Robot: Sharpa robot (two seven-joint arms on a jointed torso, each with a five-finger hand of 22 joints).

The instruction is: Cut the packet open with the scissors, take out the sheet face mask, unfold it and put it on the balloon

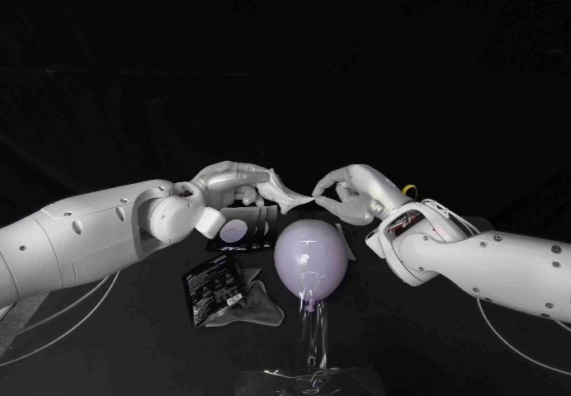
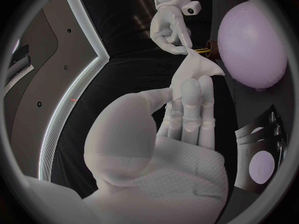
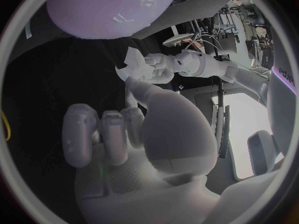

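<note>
Both left hand (image 1: 232,178) and right hand (image 1: 346,189) pinch crumpled mask (image 1: 285,191); fingers (image 2: 199,97) hide edges.

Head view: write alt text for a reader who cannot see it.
The left hand and right hand pinch a white sheet face mask between them, near the top of a lilac balloon. A dark packet lies on the black table beside the balloon.
</note>
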